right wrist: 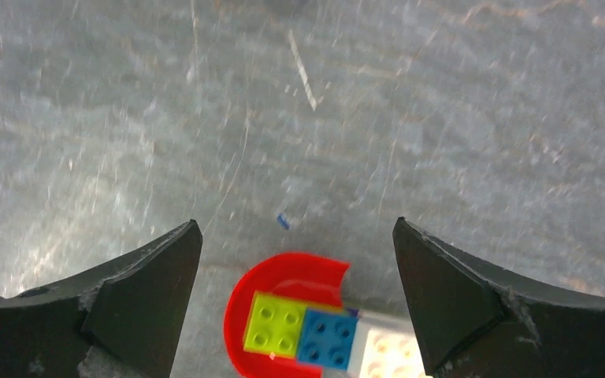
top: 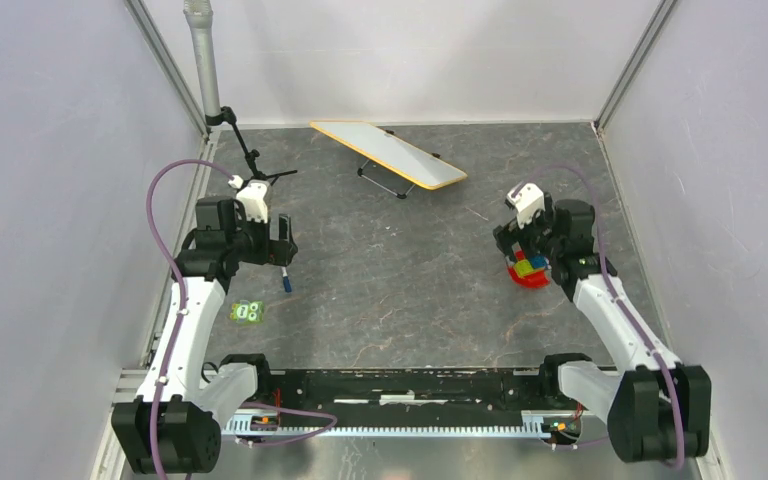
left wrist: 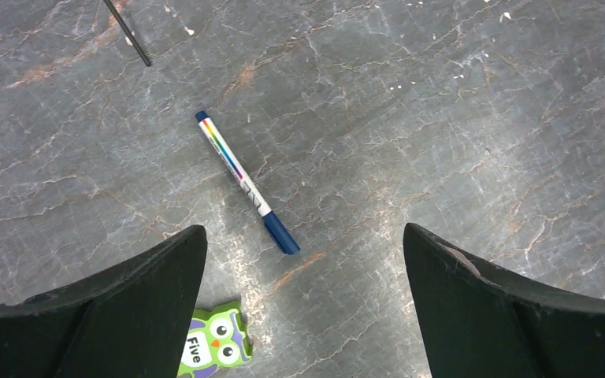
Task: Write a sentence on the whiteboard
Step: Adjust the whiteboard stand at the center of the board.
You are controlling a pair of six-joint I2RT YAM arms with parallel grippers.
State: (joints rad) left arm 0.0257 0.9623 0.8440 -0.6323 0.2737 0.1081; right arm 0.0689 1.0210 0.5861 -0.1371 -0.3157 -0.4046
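Whiteboard (top: 390,152) sits tilted near the worktop's (top: 410,290) far edge, and we see it only from the top view. Our left wrist view shows a marker (left wrist: 246,183) and an owl card (left wrist: 214,344) beneath the wide left jaws. The right wrist view shows bricks (right wrist: 277,323) in a red dish (right wrist: 283,272) beneath the wide right jaws.

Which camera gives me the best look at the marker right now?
Left wrist: the marker lies whole on the table, just ahead of the open left gripper. The top view shows only its blue end poking out beneath that gripper. The right wrist view misses it.
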